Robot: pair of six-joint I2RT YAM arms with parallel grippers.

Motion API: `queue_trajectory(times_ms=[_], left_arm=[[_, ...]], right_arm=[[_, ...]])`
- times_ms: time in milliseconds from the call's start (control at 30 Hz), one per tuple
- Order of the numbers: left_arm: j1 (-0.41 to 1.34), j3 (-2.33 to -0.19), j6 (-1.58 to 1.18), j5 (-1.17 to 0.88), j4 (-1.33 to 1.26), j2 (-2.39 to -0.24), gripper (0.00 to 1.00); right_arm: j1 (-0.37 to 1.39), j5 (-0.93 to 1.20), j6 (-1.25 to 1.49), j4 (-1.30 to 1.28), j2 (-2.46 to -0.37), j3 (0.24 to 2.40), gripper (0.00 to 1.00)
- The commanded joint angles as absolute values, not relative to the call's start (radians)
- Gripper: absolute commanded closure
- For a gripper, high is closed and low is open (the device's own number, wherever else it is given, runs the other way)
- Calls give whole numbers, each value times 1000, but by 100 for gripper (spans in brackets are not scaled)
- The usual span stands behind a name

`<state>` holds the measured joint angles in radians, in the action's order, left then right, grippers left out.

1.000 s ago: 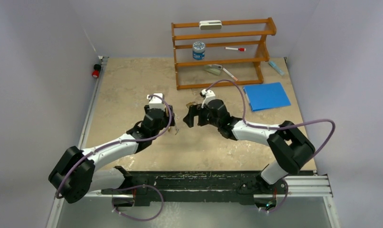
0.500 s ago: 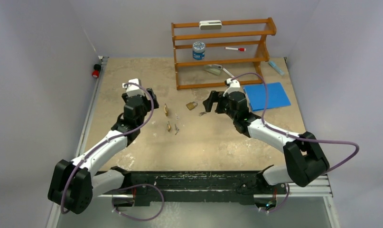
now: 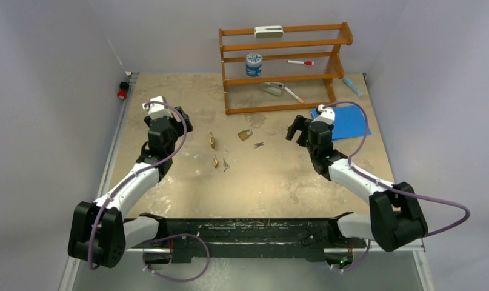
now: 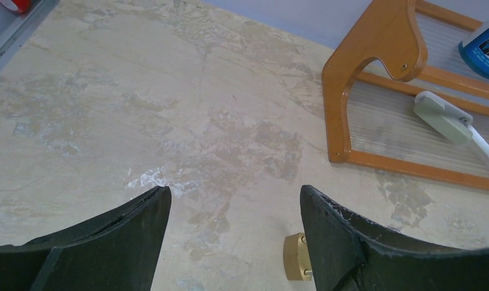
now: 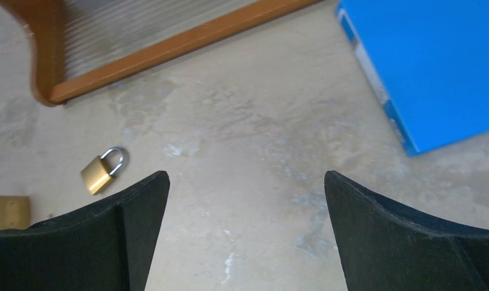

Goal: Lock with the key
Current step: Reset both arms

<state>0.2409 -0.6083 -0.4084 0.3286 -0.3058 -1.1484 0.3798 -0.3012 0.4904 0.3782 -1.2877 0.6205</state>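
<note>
Small brass padlock with a silver shackle (image 5: 102,170) lies flat on the mottled beige tabletop (image 3: 272,182), near the foot of the orange wooden rack (image 3: 278,109). Small silver key (image 3: 258,145) lies loose just beside the padlock, not in the keyway. Shackle looks down, but whether it is latched is too small to tell. Two more brass lock bodies (image 3: 212,140) lie further left, a second loose key (image 3: 226,163) near them. Judgement: the key-in-lock step is not under way; nothing is gripped, so picking up, inserting and turning are all left if not already done. Arms stand wide apart, one on either side of the locks. Left gripper (image 4: 234,194) is spread wide and empty over bare tabletop. Right gripper (image 5: 246,177) is likewise wide and empty, beside the flat blue folder (image 3: 348,124).
</note>
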Motion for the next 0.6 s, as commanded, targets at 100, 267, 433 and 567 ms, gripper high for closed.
queue_trajectory(times_ms=[100,267,433,567], left_arm=[[218,-627,-420,291,-388,-1153,23],[218,-615,-436,262,-386,-1129,23],[218,-617,-435,246,-367,-1106,23],[218,-621,-437,236,-365,-1108,23]], right_arm=[[373,-407,509,388,-1208,592,1],[373,-404,503,393,-1198,582,1],[373,-292,446,467,-1193,549,1],[373,-207,373,566,-1175,499,1]])
